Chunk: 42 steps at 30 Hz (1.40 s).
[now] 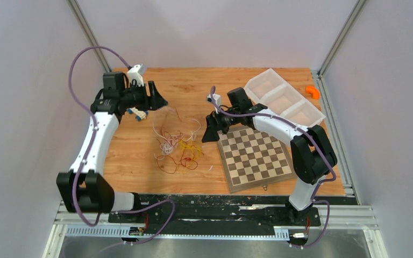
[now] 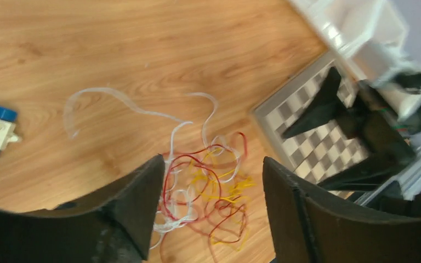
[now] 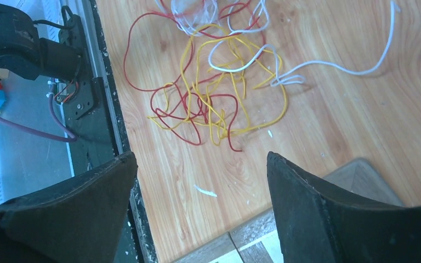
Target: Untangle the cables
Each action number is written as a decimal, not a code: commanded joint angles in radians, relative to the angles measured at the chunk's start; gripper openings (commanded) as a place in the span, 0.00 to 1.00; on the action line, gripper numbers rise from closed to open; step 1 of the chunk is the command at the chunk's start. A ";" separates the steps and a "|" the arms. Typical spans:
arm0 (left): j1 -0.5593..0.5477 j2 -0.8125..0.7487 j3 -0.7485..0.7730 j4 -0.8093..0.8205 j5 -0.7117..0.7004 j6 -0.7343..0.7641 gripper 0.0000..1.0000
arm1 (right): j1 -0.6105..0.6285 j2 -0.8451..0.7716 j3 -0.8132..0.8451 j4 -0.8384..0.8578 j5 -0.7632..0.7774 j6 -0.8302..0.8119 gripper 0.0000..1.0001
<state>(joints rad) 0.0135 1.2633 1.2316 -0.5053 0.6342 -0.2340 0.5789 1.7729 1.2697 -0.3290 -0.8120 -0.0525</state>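
The cables (image 1: 176,144) lie in a loose tangle of red, yellow and white strands on the wooden table, between the two arms. From the left wrist they (image 2: 208,186) show on the table beyond the open left gripper (image 2: 211,205), with a white strand (image 2: 109,101) trailing off to the left. My left gripper (image 1: 158,98) hovers at the tangle's far-left side, nothing in it. The right gripper (image 1: 211,131) hangs open at the chessboard's left corner, right of the tangle. Its wrist view has the cables (image 3: 214,82) lying ahead of the empty jaws (image 3: 203,189).
A chessboard (image 1: 255,156) lies right of the tangle. A white three-compartment tray (image 1: 285,100) sits at the back right, an orange piece (image 1: 313,92) beyond it. A blue and white toy block (image 1: 138,113) rests under the left arm. A white scrap (image 3: 205,191) lies near the board.
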 commanded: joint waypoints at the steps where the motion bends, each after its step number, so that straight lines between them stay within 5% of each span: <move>1: 0.024 0.139 0.149 -0.198 -0.119 0.202 0.80 | -0.001 -0.031 0.011 -0.031 -0.010 -0.019 0.85; 6: 0.229 -0.007 -0.006 -0.091 0.002 0.239 0.91 | -0.001 -0.044 0.015 -0.029 0.015 -0.012 0.81; 11: 0.289 -0.080 -0.144 -0.262 0.152 0.479 0.82 | 0.010 0.018 0.078 0.006 0.001 0.043 0.77; 18: 0.238 -0.058 -0.393 -0.167 0.281 0.405 0.56 | 0.084 0.123 0.185 0.089 -0.008 0.154 0.72; 24: 0.082 0.088 -0.400 -0.146 0.187 0.418 0.53 | 0.144 0.226 0.249 0.134 -0.026 0.223 0.70; 39: 0.025 0.280 -0.411 0.022 0.076 0.414 0.55 | 0.210 0.422 0.299 0.245 0.053 0.312 0.61; 41: 0.013 0.296 -0.400 0.018 0.081 0.418 0.45 | 0.209 0.445 0.293 0.246 0.097 0.306 0.56; 42: 0.012 0.293 -0.385 -0.007 0.084 0.422 0.29 | 0.207 0.448 0.279 0.246 0.119 0.299 0.52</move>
<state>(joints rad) 0.0467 1.5368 0.8070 -0.5339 0.7113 0.1669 0.7834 2.1826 1.5330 -0.1326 -0.7784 0.2298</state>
